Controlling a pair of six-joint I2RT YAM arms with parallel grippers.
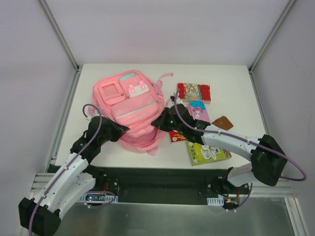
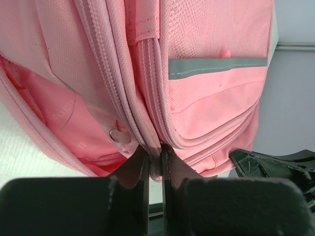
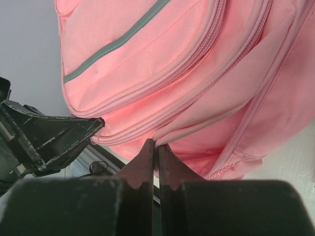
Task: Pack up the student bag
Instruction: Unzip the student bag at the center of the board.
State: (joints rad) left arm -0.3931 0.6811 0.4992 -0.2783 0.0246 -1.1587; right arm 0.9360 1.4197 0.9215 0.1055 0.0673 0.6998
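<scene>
Black fingers of the left gripper (image 2: 155,151) fill the bottom of the left wrist view, pressed together on a pink zip seam at the near end of the student bag (image 2: 206,108). Just above them a small metal ring (image 2: 114,134) hangs beside a zip line, and a grey strip (image 2: 216,66) crosses a front pocket. The right gripper (image 3: 157,146) is likewise clamped, its tips pinching a fold of the same pink fabric next to a zip line. Each wrist camera catches the other arm's black gripper close by at the side of its frame.

Seen from above, the student bag lies front up on the left half of the white table (image 1: 236,78), its top toward the far edge and its base toward the near edge. White-and-pink buckle tabs (image 1: 137,90) show near the top. The left gripper meets the bag's near-left corner, and the right gripper meets its near-right side.

On the right half of the table, a red printed pack (image 1: 194,92) lies toward the far edge, with a small cartoon-printed pencil case (image 1: 199,112) just nearer than it. A flat brown item (image 1: 223,122) sits beside the case. A green-and-yellow booklet (image 1: 207,152) rests close to the near edge, partly under the right arm. A small red item (image 1: 177,136) lies beneath that arm near the bag; whether the two touch cannot be told.
</scene>
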